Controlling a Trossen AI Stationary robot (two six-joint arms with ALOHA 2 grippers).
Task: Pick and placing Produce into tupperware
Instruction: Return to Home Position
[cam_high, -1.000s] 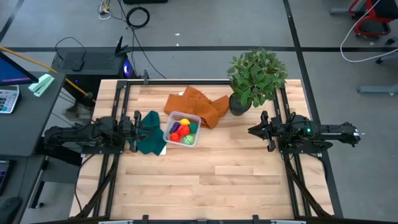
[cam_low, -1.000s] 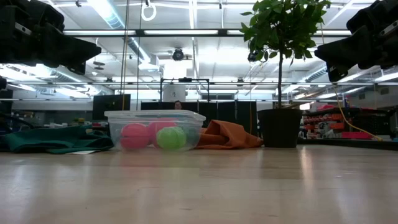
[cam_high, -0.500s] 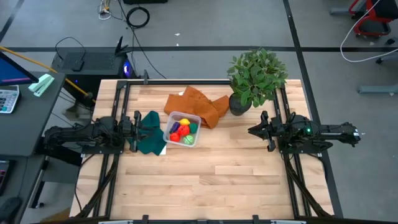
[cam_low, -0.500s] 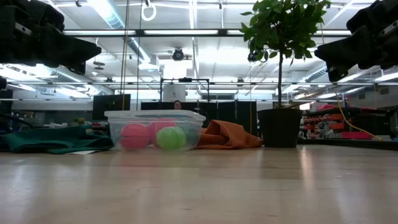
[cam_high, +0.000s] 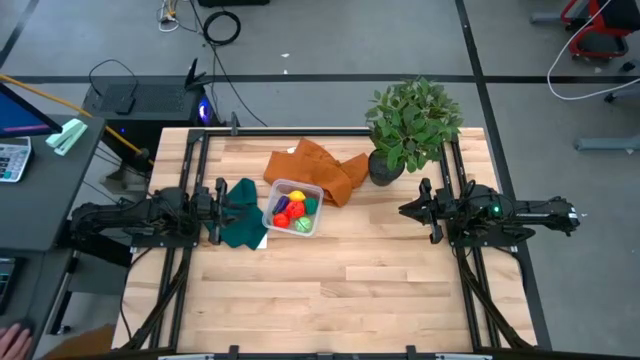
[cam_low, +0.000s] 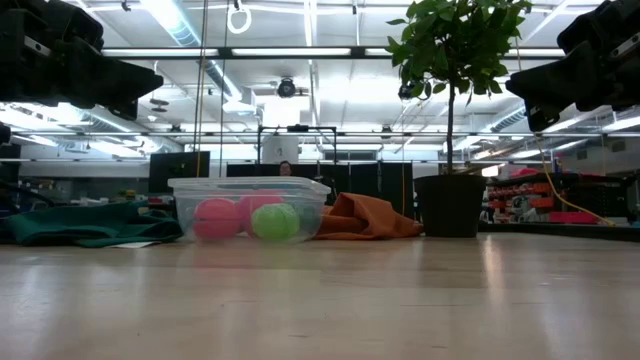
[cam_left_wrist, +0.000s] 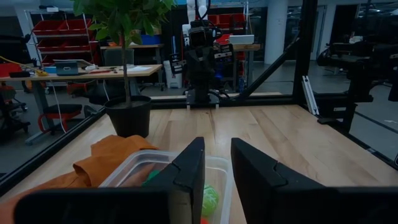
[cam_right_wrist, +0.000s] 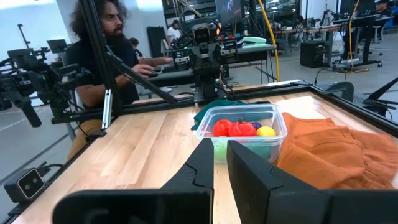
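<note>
Where tupperware (cam_high: 293, 208) sits, left end effector (cam_high: 223, 209) hangs near.

Clear tupperware (cam_low: 183, 215); red, yellow, green produce (cam_high: 292, 213) (perhaps purple)

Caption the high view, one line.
Produce in tupperware beside orange cloth and green cloth; left arm and right arm parked at table edges.

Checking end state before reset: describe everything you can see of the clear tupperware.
The tupperware is a clear plastic box, squarish with rounded corners, low walls and no lid, upright on the table. Inside lies the produce: red, yellow, green and purple pieces. It sits between the dark green cloth and the orange cloth, which seems to touch it. The left gripper and right gripper are clear of it.
</note>
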